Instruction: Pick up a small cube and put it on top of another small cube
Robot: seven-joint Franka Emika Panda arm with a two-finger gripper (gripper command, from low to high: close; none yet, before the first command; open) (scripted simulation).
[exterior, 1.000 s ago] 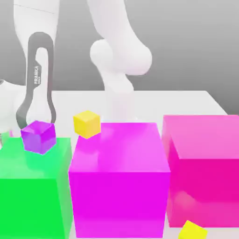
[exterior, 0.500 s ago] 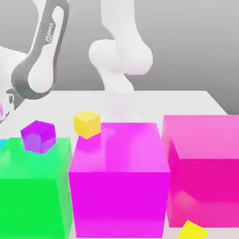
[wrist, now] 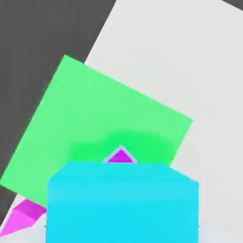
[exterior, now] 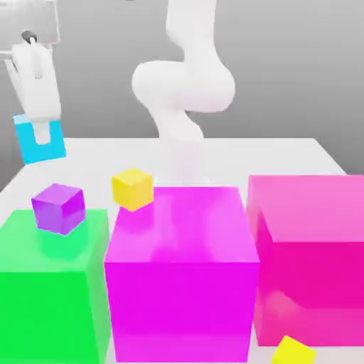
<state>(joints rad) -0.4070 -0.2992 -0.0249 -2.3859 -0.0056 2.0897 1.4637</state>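
In the exterior view my gripper (exterior: 43, 134) hangs high at the left, shut on the small sky-blue cube (exterior: 40, 143), which is in the air well above the table. Below it and slightly toward the exterior view's right, a small purple cube (exterior: 58, 208) rests on top of the large green block (exterior: 50, 284). The hand view looks down past the sky-blue cube (wrist: 123, 204) at the green block (wrist: 95, 123), with a corner of the purple cube (wrist: 121, 156) peeking out from behind the held cube.
A small yellow cube (exterior: 132, 188) sits on top of the large magenta block (exterior: 181, 270). A large pink block (exterior: 309, 256) stands at the exterior view's right, with another yellow cube (exterior: 293, 351) in front of it. The white arm base (exterior: 185, 92) rises behind.
The arm has swung up and the hand has come into view at the upper left, carrying the sky-blue cube upward. The purple cube and the blocks have stayed put.
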